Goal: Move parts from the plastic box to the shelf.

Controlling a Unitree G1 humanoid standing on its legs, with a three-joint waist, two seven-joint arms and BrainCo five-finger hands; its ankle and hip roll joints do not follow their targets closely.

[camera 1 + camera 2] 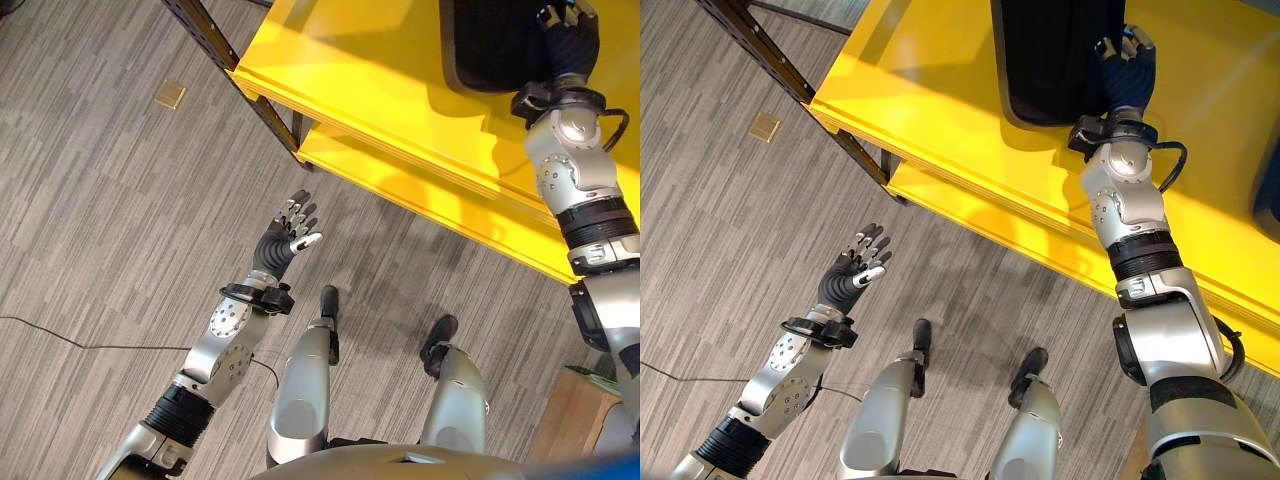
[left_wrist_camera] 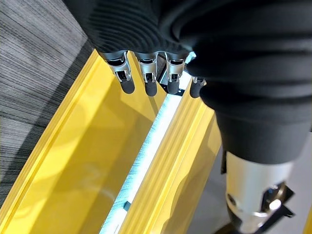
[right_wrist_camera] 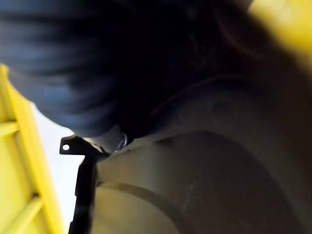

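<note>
A black plastic box (image 1: 1055, 60) stands on the top board of a yellow shelf (image 1: 930, 100). My right hand (image 1: 1127, 68) reaches up to the box's near right corner, with its fingertips over the rim, and their curl is hidden. The right wrist view holds dark blurred shapes of the box wall (image 3: 204, 175), and yellow shelf parts and a black bracket can be made out. My left hand (image 1: 291, 234) hangs open over the grey floor in front of the shelf, its fingers (image 2: 146, 80) straight and holding nothing. A lower yellow board (image 1: 410, 185) lies beneath the top one.
A dark metal upright (image 1: 240, 80) slants along the shelf's left end. A small tan square (image 1: 170, 95) lies on the striped floor at the left. A wooden block (image 1: 570, 420) sits at the lower right. A dark blue thing (image 1: 1268, 190) shows at the shelf's right edge.
</note>
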